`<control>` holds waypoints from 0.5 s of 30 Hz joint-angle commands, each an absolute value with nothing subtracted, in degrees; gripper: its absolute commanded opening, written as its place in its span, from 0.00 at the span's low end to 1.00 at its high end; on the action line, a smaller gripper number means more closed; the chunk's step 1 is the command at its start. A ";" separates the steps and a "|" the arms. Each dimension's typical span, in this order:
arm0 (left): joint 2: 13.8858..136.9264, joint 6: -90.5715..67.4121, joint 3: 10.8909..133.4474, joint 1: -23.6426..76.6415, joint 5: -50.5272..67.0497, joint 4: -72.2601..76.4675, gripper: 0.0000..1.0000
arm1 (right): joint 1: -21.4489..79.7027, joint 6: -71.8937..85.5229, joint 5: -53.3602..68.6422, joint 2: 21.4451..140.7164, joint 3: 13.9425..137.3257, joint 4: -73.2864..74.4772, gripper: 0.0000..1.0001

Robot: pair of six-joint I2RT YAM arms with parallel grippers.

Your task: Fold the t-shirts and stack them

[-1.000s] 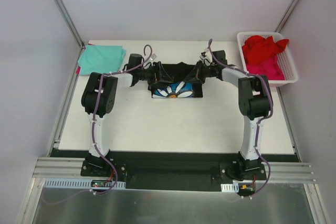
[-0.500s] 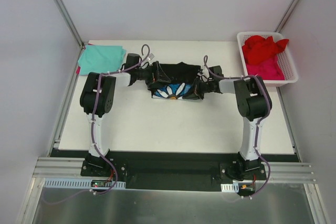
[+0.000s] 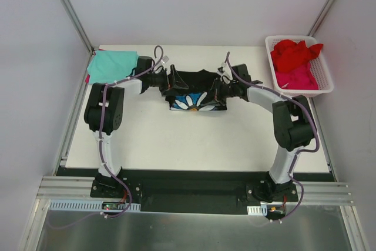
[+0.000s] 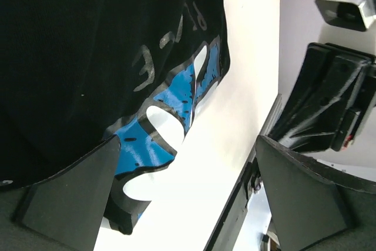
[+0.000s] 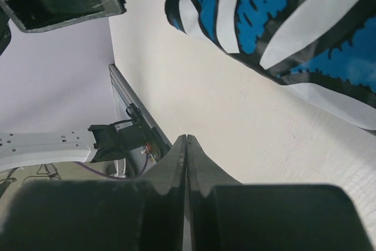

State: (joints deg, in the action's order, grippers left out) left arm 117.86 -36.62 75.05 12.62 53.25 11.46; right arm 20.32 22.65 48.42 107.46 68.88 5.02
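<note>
The black t-shirt [image 3: 197, 80] lies folded mid-table, its white-and-blue flower print [image 3: 194, 101] facing the near edge. My left gripper [image 3: 174, 83] is at the shirt's left edge, open wide; in the left wrist view its fingers [image 4: 70, 198] straddle the shirt's printed corner [image 4: 170, 104] without closing on it. My right gripper [image 3: 215, 93] sits at the shirt's right edge, shut and empty. In the right wrist view the closed tips [image 5: 186, 139] hover over bare table beside the print [image 5: 282, 22]. A folded teal t-shirt [image 3: 113, 66] lies at the back left.
A white slotted basket [image 3: 326, 80] at the back right holds a crumpled red t-shirt [image 3: 294, 53] on a pink one [image 3: 298, 78]. The table's left edge runs close to the teal shirt.
The right arm has swung its elbow outward and its shut gripper has slid down along the shirt's right edge. The left arm's elbow has shifted left; its gripper stays open at the left edge.
</note>
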 commanded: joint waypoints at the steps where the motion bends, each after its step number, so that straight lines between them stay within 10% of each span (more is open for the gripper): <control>1: 113.03 -33.67 76.55 11.87 51.33 11.25 0.99 | 20.30 19.78 47.28 103.71 72.07 6.59 0.02; 10: 106.54 -28.05 68.65 11.87 40.63 9.06 0.99 | 17.94 17.05 46.32 108.11 73.67 9.66 0.10; 15: 102.05 -27.16 61.80 11.87 36.22 8.52 0.99 | 13.10 16.61 44.56 105.30 68.21 8.17 0.32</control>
State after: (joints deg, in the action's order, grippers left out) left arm 108.03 -30.52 65.49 12.27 41.80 9.06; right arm 16.60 18.65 46.19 108.29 71.46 7.42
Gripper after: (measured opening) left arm 0.992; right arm 0.287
